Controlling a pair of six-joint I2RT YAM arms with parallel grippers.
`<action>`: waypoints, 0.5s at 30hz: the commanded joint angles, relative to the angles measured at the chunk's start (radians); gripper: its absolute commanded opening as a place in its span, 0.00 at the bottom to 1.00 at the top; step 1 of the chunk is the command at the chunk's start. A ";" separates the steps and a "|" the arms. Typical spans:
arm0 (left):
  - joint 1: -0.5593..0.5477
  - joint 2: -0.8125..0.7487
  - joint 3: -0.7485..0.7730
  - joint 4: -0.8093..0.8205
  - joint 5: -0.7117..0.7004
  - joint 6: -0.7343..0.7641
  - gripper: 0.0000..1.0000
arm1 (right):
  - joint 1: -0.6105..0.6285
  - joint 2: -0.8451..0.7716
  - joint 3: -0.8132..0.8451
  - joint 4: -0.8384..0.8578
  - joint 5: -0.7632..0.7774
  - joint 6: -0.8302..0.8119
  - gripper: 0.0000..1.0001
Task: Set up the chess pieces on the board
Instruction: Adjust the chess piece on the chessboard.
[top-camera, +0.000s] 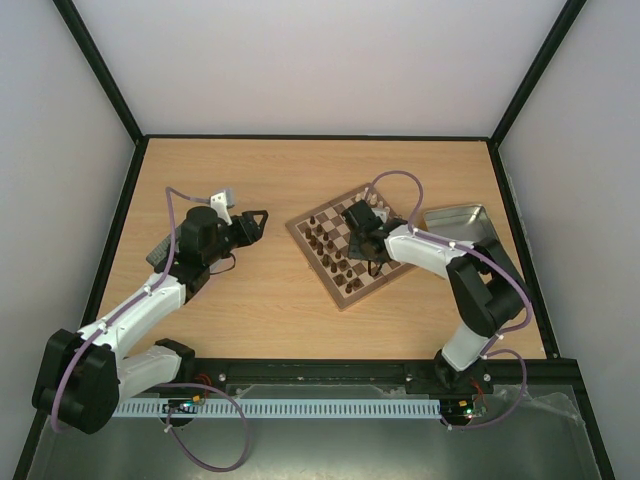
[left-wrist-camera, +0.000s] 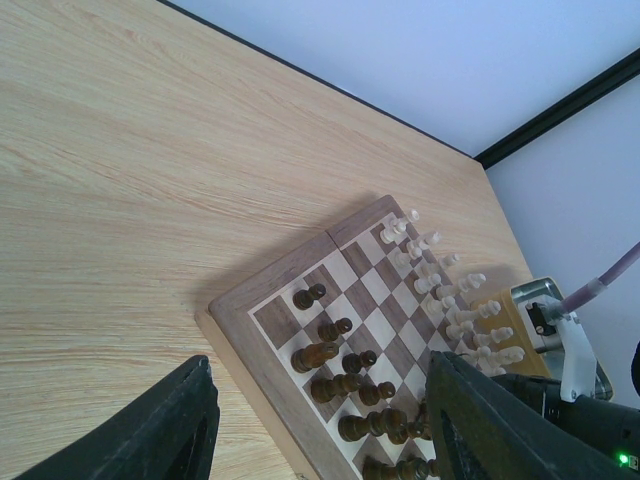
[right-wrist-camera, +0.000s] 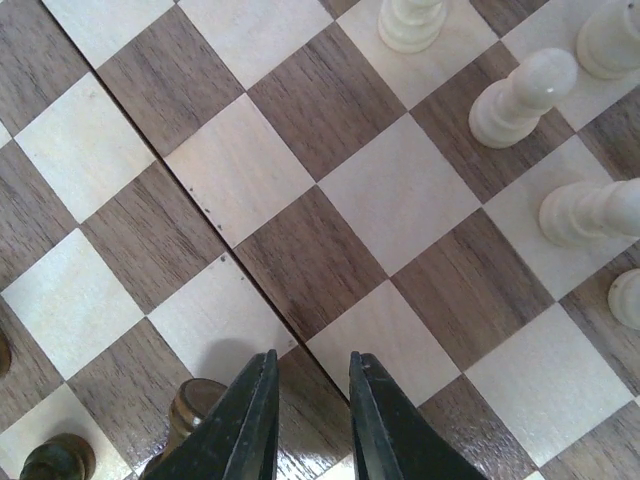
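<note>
One pale wooden counter (top-camera: 230, 310) carries everything. The chessboard (top-camera: 342, 296) lies turned cornerwise just toward 3 o'clock of the counter's middle. A grey metal tin (top-camera: 462, 224) sits just beside it at its 2 o'clock. The left claw (top-camera: 260, 223) hovers above bare counter at the board's 9 o'clock, apart from it, fingers released wide with nothing between them. The right claw (right-wrist-camera: 312, 355) hangs low over the board's middle squares, fingers drawn to a narrow gap and gripping nothing. A dark brown pawn (right-wrist-camera: 195, 400) stands just beside it at 8 o'clock. The dark brown pieces (left-wrist-camera: 340, 385) crowd the board's 8 o'clock side. The cream-white pieces (left-wrist-camera: 440, 285) line its 2 o'clock side.
</note>
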 joint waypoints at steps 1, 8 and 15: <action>0.007 0.000 -0.004 0.016 0.011 0.009 0.59 | -0.003 -0.025 0.013 -0.018 0.036 0.009 0.21; 0.007 -0.003 -0.004 0.011 0.009 0.011 0.59 | -0.005 -0.073 0.034 -0.032 0.019 0.029 0.24; 0.007 -0.001 -0.006 0.019 0.012 0.006 0.59 | -0.005 -0.072 0.024 0.024 -0.092 0.080 0.31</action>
